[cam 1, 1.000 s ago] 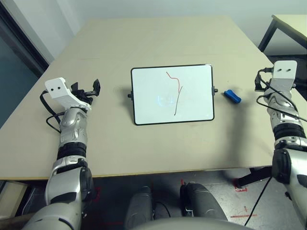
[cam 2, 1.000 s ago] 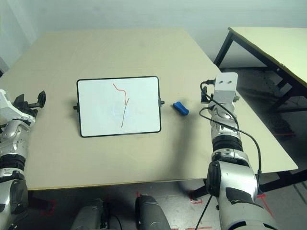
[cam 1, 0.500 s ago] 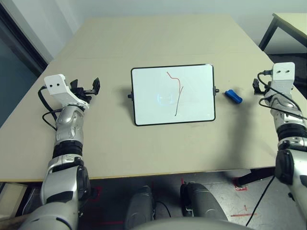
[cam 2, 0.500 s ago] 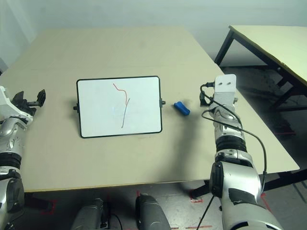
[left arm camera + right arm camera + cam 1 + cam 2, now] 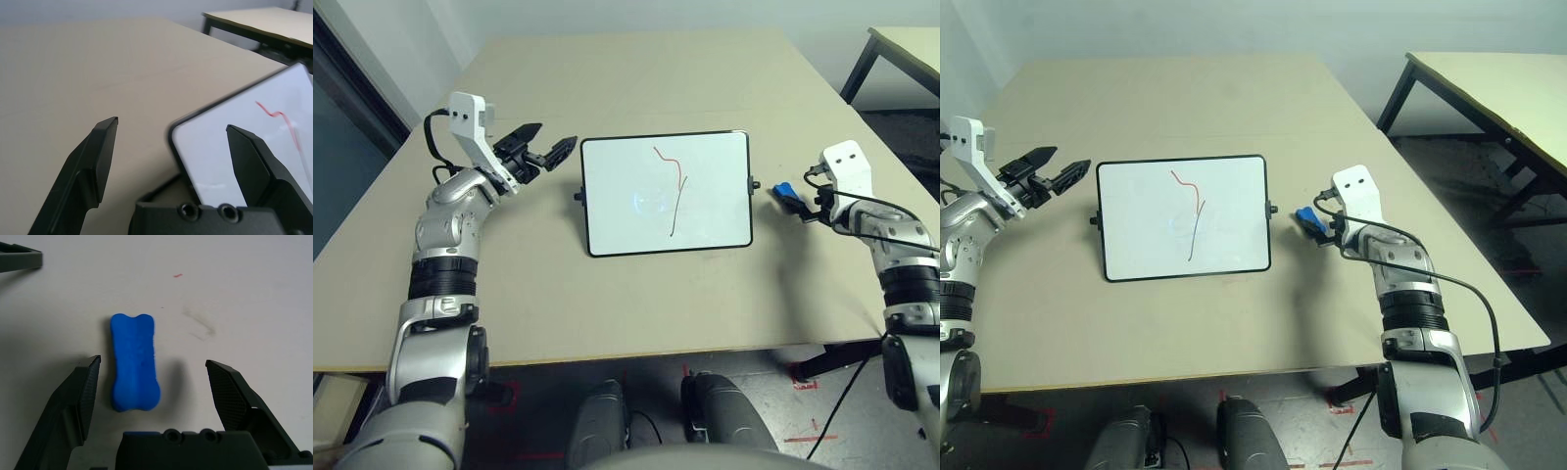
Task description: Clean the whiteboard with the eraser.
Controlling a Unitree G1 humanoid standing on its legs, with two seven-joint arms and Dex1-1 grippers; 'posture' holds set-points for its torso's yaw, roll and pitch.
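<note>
The right pincer point(image 5: 151, 377) stands wide open over the blue eraser point(image 5: 135, 362), which lies on the surface point(image 5: 636, 78) between its 2 fingers, touching neither. The left pincer point(image 5: 551, 148), also open and empty, hangs just beside the whiteboard point(image 5: 666, 192), whose face carries a red line.

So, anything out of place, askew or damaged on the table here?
Nothing stands out. The whiteboard stands propped up and nearly square to the table, with a thin red and dark scribble to wipe off. The eraser lies intact on the table to the board's right, between the right gripper's open jaws.
</note>
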